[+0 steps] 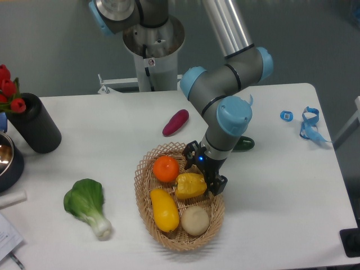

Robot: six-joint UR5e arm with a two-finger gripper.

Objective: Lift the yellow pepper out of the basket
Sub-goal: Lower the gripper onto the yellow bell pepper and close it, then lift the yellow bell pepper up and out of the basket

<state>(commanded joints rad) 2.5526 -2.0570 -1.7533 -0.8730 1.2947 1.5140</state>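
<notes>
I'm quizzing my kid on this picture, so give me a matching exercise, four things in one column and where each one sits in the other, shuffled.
Things:
1. yellow pepper
2. purple vegetable
3. green leafy vegetable
4. black cylinder

Places:
A. on the table left of the basket
B. in the basket, beside the gripper
C. at the table's left edge, holding red flowers
D. on the table behind the basket

Pairs: 1-B, 2-D, 3-A, 4-C

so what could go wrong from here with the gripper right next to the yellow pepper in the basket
1. The blocky yellow-orange bell pepper sits wedged between the round orange fruit, the smooth bright-yellow oblong vegetable and the pale round vegetable; closing fingers may pinch or shove a neighbour.
2. The black two-finger gripper hangs close to the oval tan wicker basket rim, so it might snag the weave and drag the basket.
</notes>
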